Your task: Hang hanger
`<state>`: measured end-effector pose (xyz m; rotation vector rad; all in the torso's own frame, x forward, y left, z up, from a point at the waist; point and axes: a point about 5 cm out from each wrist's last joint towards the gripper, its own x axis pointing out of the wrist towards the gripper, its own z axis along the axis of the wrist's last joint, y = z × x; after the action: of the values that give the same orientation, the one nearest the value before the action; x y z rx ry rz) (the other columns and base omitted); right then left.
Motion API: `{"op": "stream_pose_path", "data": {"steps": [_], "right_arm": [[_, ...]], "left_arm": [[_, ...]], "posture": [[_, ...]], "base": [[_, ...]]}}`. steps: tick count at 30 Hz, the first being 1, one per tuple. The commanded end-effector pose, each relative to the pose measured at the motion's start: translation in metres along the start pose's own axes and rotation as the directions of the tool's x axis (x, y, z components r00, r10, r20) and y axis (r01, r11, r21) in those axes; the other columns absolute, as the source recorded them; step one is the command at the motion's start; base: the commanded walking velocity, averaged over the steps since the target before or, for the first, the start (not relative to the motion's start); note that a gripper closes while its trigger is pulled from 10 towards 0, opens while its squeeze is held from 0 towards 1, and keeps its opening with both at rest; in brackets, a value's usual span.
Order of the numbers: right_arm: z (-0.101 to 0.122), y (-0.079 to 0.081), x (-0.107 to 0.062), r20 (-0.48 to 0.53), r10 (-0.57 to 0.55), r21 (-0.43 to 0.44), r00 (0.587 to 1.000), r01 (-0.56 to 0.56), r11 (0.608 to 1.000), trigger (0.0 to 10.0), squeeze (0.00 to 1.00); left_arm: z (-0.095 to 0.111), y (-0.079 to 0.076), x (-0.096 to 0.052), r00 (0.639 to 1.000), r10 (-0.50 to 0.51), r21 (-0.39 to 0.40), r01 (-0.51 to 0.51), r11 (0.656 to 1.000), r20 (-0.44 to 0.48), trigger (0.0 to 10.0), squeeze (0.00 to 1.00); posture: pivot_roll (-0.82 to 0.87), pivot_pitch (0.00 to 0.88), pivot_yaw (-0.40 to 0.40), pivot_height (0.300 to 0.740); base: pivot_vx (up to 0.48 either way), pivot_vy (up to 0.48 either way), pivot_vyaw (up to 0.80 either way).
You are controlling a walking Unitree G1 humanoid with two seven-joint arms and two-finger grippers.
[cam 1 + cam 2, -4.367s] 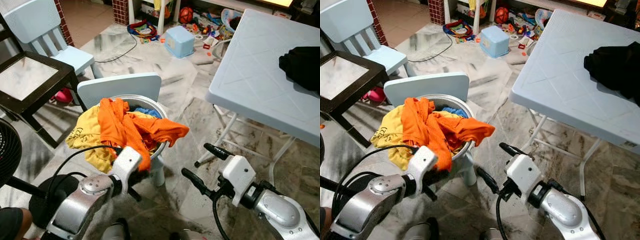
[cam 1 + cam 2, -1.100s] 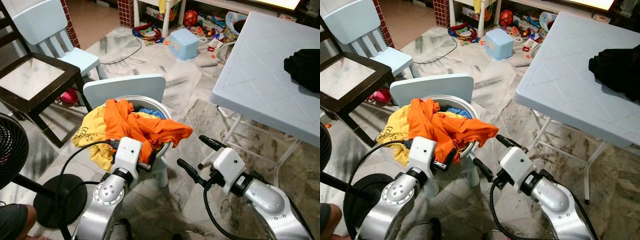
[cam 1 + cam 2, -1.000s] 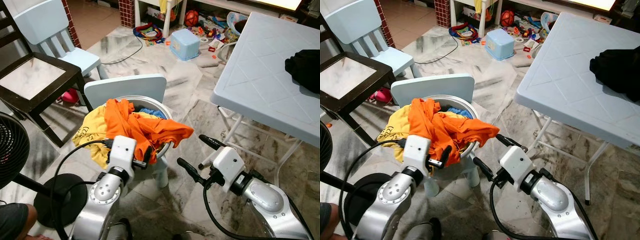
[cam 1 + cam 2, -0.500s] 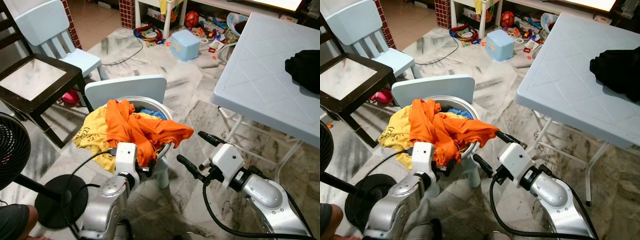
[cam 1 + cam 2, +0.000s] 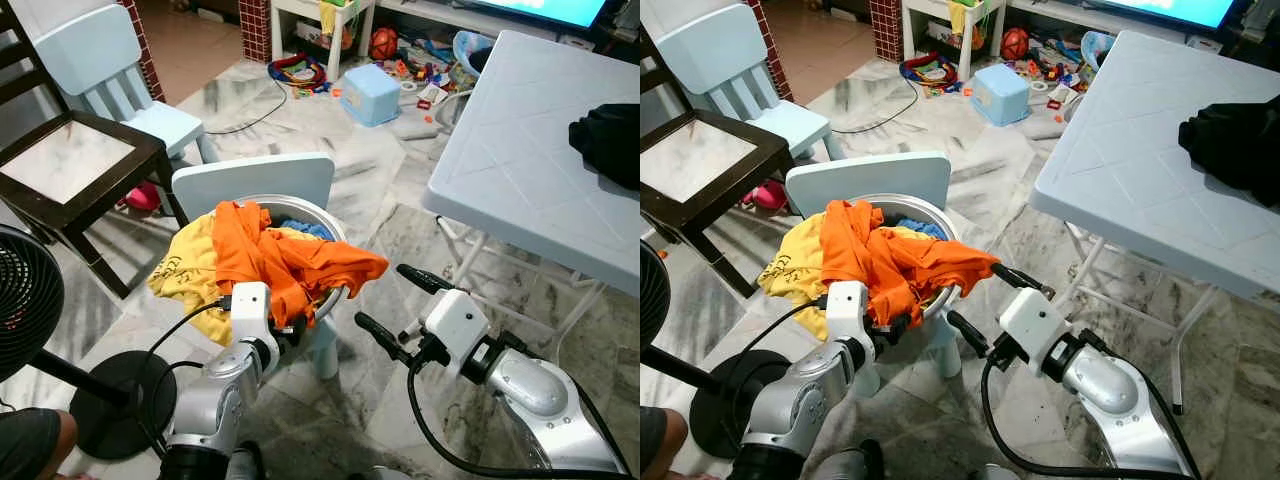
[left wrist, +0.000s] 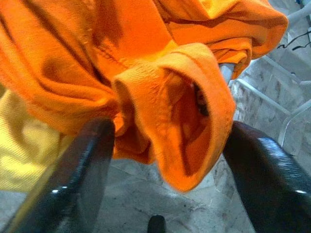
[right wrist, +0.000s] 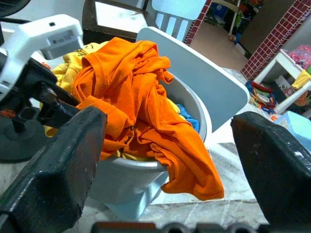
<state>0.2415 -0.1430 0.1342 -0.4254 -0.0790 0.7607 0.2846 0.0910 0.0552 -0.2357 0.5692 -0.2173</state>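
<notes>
An orange shirt lies heaped over a yellow garment and a blue cloth in a grey basin. The basin stands on a small pale-blue chair. My left gripper is pressed under the shirt's hanging front edge. In the left wrist view its fingers stand wide apart, open, with a fold of the orange shirt hanging between them. My right gripper hovers open just right of the basin, pointing at it, with nothing between its fingers.
A pale-blue folding table with a black garment stands to the right, its legs near my right arm. A dark wooden chair and a fan are on the left. Toys and a blue box litter the far floor.
My left forearm has dropped lower and its gripper has pushed in under the orange shirt's front edge. The right gripper has barely moved.
</notes>
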Motion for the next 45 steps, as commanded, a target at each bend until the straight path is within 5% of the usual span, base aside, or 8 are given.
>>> {"op": "stream_pose_path", "data": {"steps": [1,8,38,40,45], "right_arm": [[0.0,0.0,-0.002,-0.006,0.011,-0.007,1.0,-0.011,1.0,10.0,0.0],[0.0,0.0,-0.009,-0.025,0.115,0.02,0.993,-0.115,0.993,10.0,0.0],[-0.005,-0.005,-0.004,-0.043,0.113,-0.032,0.993,-0.114,0.993,10.0,0.0],[-0.006,-0.005,-0.005,-0.047,0.117,-0.046,0.992,-0.119,0.992,10.0,0.0],[-0.01,-0.012,-0.013,-0.066,0.096,-0.053,0.993,-0.099,0.994,10.0,0.0]], "left_arm": [[-0.008,-0.017,0.003,0.999,-0.04,-0.053,0.039,0.998,-0.018,0.0,0.0],[-0.01,-0.025,0.012,0.998,-0.058,-0.081,0.055,0.995,-0.029,0.0,0.0],[-0.003,-0.013,0.014,1.0,-0.028,-0.068,0.029,0.997,0.012,0.0,0.0],[-0.001,-0.01,0.007,0.999,-0.043,-0.072,0.044,0.996,0.013,0.0,0.0],[0.003,0.037,-0.028,1.0,0.01,0.04,-0.011,0.999,0.021,0.0,0.0]], "posture": [[-0.13,0.146,-0.062,0.74],[-0.14,0.145,-0.061,0.74],[-0.12,0.127,-0.052,0.74],[-0.11,0.124,-0.045,0.74],[-0.08,0.139,-0.04,0.74]], "base": [[0.0,0.0,0.0],[0.0,0.0,0.0],[0.0,0.0,0.0],[0.0,0.0,0.0],[0.0,0.0,0.0]]}}
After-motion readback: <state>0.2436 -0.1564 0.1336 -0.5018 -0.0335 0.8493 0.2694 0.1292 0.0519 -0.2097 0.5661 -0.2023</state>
